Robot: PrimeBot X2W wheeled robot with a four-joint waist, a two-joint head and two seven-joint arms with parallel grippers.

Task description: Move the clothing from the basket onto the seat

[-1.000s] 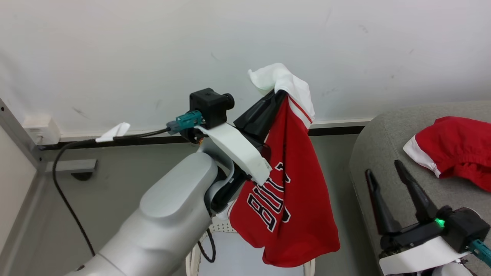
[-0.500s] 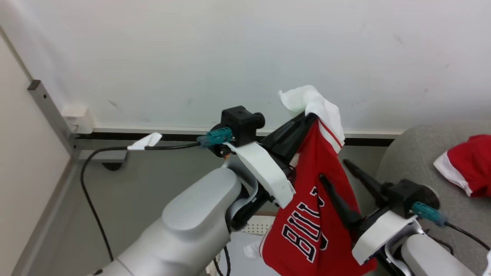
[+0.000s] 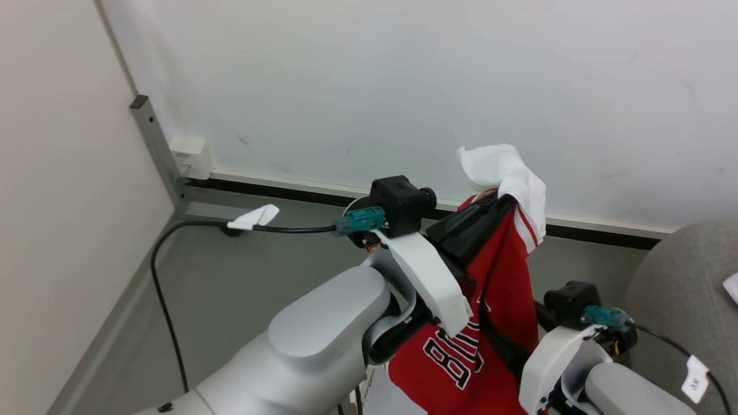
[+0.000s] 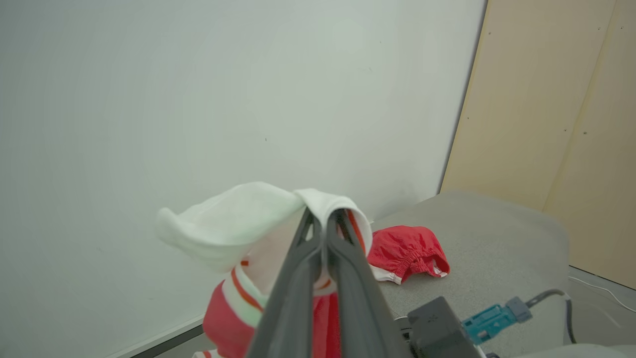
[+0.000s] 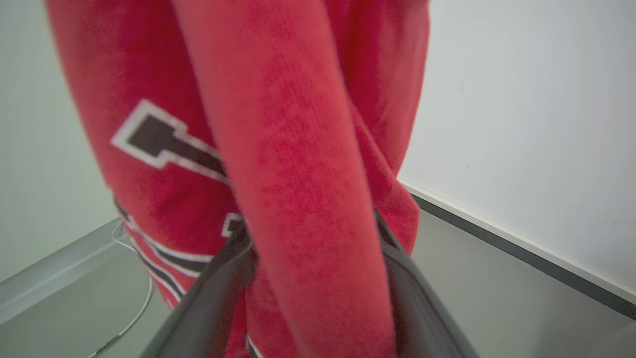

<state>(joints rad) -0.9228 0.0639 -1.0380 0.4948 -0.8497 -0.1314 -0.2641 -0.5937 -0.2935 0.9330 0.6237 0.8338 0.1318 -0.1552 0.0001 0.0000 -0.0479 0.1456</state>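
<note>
Jersey (image 3: 499,288) pinched in left gripper (image 4: 324,215) — right gripper (image 5: 310,228) wide astride it, grey seat (image 4: 497,238), white wall (image 3: 403,86)

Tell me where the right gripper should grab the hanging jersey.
Grip the loose red fold by the lettering on the jersey, coming from the robot's right. It hangs straight from the left gripper pinching its white-trimmed top, and the fold sits between the right gripper's open fingers.

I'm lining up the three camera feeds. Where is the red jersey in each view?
Head view: jersey lower centre-right, hanging from the left gripper.
Left wrist view: jersey bottom centre, pinched in that gripper.
Right wrist view: jersey top and centre, close up.
Shared landmark: the white wall.
</note>
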